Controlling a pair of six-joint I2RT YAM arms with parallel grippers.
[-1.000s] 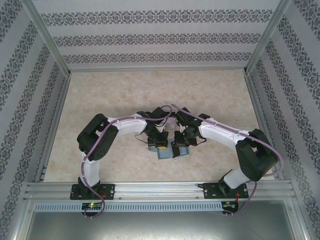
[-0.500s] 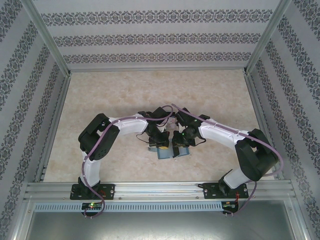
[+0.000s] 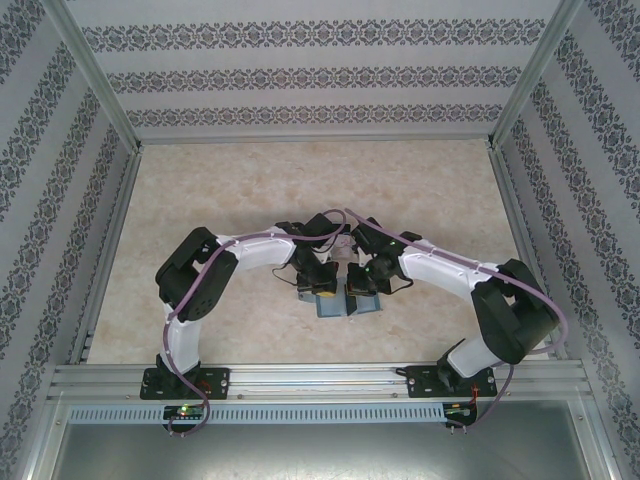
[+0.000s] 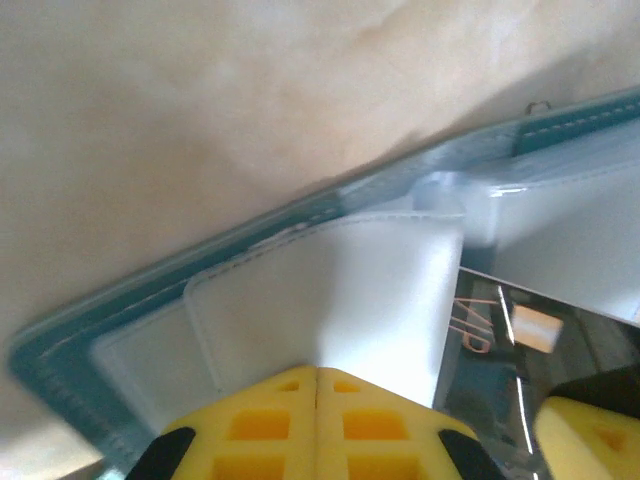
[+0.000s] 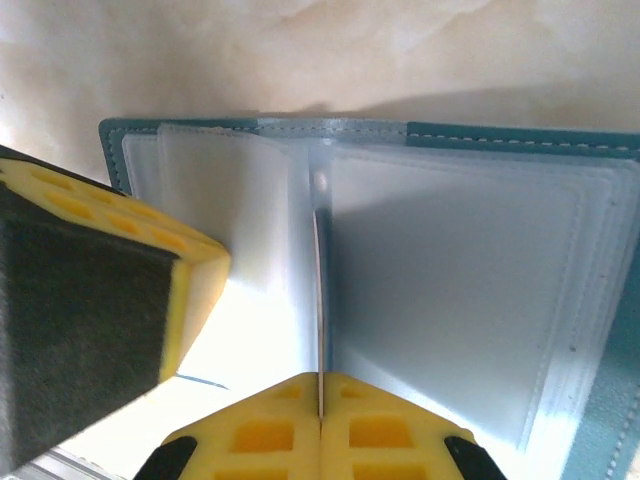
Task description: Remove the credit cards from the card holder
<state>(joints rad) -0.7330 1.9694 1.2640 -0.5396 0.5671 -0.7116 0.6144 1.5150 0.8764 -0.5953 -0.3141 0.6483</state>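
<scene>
The card holder (image 3: 332, 307) is laid open on the table (image 3: 220, 200), near the front edge and between both arms. The left gripper (image 4: 317, 388) is closed, with its 2 yellow fingers pressed together on a clear sleeve (image 4: 340, 290). 1 dark, glossy credit card (image 4: 490, 360) is seen beside that sleeve. The right gripper (image 5: 320, 392) is closed on a thin leaf (image 5: 319, 300) seen edge-on. Whether this leaf is a card or a sleeve cannot be told.
</scene>
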